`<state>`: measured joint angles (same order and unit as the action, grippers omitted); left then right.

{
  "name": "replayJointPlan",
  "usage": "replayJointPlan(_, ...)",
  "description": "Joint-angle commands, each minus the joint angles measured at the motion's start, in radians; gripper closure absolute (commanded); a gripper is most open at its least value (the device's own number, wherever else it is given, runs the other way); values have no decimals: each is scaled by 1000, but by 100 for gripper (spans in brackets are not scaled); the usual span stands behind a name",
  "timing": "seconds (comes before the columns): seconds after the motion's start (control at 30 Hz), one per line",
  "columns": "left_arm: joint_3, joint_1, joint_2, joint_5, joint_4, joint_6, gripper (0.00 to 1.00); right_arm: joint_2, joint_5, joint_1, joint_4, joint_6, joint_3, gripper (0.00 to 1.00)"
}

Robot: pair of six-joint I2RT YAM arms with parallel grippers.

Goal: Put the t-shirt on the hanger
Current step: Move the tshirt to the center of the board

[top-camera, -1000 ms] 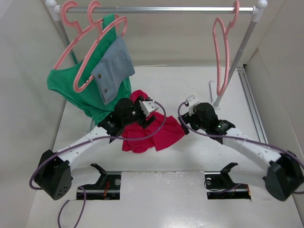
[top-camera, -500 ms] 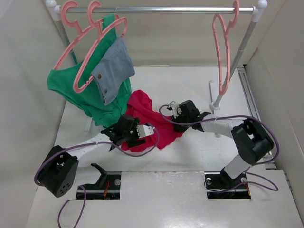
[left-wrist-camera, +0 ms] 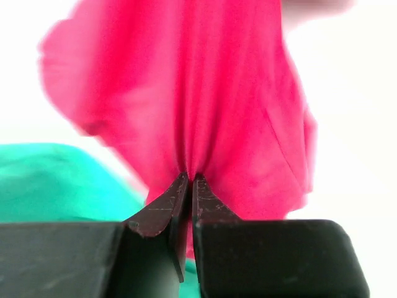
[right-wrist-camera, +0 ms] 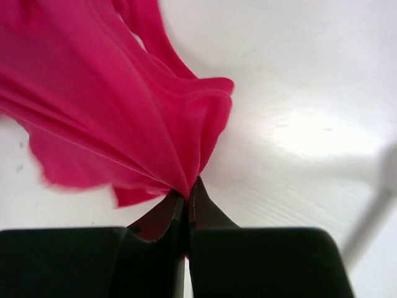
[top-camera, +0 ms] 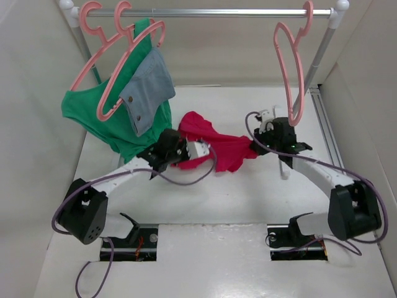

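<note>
The crimson t-shirt [top-camera: 218,148] hangs stretched between my two grippers over the middle of the table. My left gripper [top-camera: 182,148] is shut on the shirt's left end, and a pinch of red cloth [left-wrist-camera: 217,93] bunches out from between its closed tips [left-wrist-camera: 189,180]. My right gripper [top-camera: 255,146] is shut on the right end, with folds of the shirt [right-wrist-camera: 111,105] fanning from its tips [right-wrist-camera: 189,186]. The empty salmon-pink hanger [top-camera: 288,74] hangs by its hook from the rail's right end, just above and behind the right gripper.
A metal rail [top-camera: 211,12] spans the back on two posts; the right post [top-camera: 310,77] stands close to my right arm. At the rail's left, two pink hangers carry a green garment [top-camera: 118,121] and a grey-blue denim piece [top-camera: 147,90], right beside my left gripper.
Both grippers have shut on the t-shirt and raised it off the table. The right gripper has swung right toward the empty hanger, drawing the cloth out between the two arms.
</note>
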<state>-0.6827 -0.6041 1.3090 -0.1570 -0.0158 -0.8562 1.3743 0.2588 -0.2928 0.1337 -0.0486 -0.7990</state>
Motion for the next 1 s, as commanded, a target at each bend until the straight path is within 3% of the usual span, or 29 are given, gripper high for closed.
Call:
replayJointPlan(0.0, -254, 50, 25, 45, 25, 38, 100, -122, 6, 99, -43, 18, 20, 100)
replayJointPlan(0.07, -395, 50, 36, 34, 94, 39, 100, -173, 32, 132, -43, 29, 36, 100)
replayJointPlan(0.2, -517, 50, 58, -6, 345, -44, 100, -290, 77, 201, 3, 38, 89, 100)
replayJointPlan(0.33, -462, 24, 58, -42, 569, -119, 100, -330, 117, 211, 156, 38, 100, 100)
replayJointPlan(0.5, -260, -44, -7, -81, 717, -173, 100, -330, 161, 211, 326, 26, 150, 100)
replayJointPlan(0.53, -212, -65, -16, -91, 753, -194, 100, -342, 151, 211, 345, 35, 161, 84)
replayJointPlan(0.57, -195, -83, -16, -101, 834, -222, 88, -342, 136, 211, 362, 35, 171, 70)
replayJointPlan(0.63, -173, -105, -25, -143, 919, -340, 63, -368, 123, 211, 402, 55, 190, 26)
replayJointPlan(0.73, -163, -105, -65, -144, 933, -356, 45, -392, 134, 211, 402, 64, 202, 1)
replayJointPlan(0.77, -163, -105, -65, -135, 916, -342, 39, -393, 122, 211, 391, 73, 202, 1)
replayJointPlan(0.87, -163, -94, -79, -110, 727, -218, 38, -393, 122, 211, 382, 73, 173, 1)
replayJointPlan(0.9, -172, -83, -79, -81, 591, -96, 38, -393, 122, 211, 382, 73, 163, 1)
replayJointPlan(0.97, -187, -63, -41, -52, 489, 15, 38, -414, 96, 211, 397, 73, 126, 1)
